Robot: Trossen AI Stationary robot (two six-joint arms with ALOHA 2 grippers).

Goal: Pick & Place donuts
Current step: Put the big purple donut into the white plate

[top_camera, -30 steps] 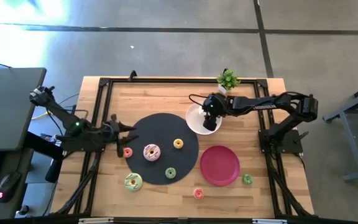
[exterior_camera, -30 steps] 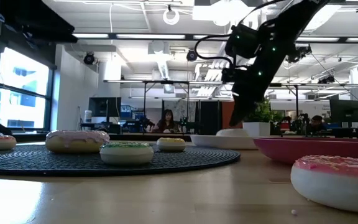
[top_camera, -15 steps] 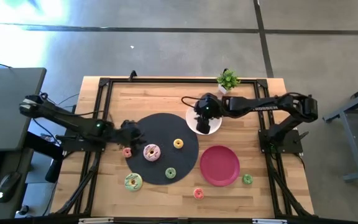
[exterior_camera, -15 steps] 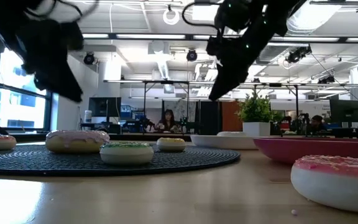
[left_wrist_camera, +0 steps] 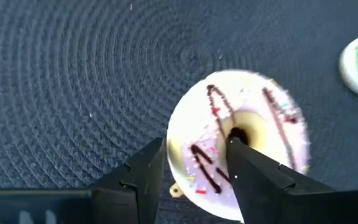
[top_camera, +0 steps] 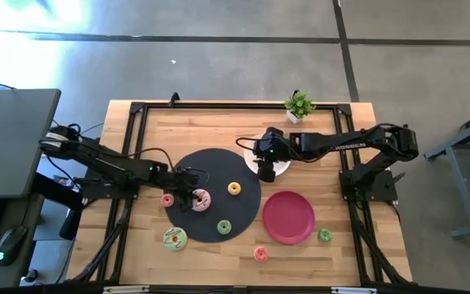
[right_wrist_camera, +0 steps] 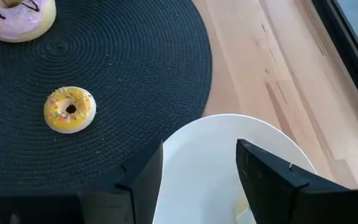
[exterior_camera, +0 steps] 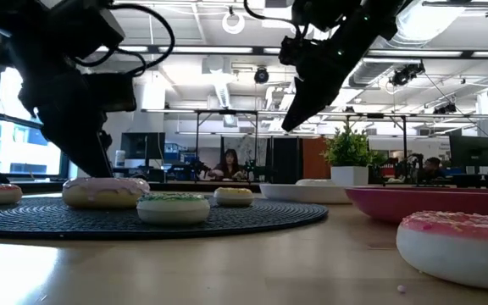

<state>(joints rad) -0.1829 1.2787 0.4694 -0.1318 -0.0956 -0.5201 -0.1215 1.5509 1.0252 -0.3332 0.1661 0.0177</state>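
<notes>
Looking down from the high view, I see my left gripper (top_camera: pixel 192 196) over the black mat (top_camera: pixel 243 212), right at the pink-sprinkled donut (top_camera: pixel 200 200), while my right gripper (top_camera: pixel 265 169) hangs over the white plate (top_camera: pixel 282 166), well apart from that donut, so the left arm is clearly the nearer one

From the low view, the left gripper (exterior_camera: pixel 91 157) sits just above the pink-sprinkled donut (exterior_camera: pixel 106 192), not yet gripping it

Through the left wrist view, my fingers (left_wrist_camera: pixel 146 180) stand wide and empty, straddling one side of the ring: one outside the rim, the other at the hole of the pink-sprinkled donut (left_wrist_camera: pixel 241 152)

Through the right wrist view, my fingers (right_wrist_camera: pixel 143 177) are wide and empty over the white plate (right_wrist_camera: pixel 197 162); the yellow donut (right_wrist_camera: pixel 69 109) lies beyond on the mat
</notes>
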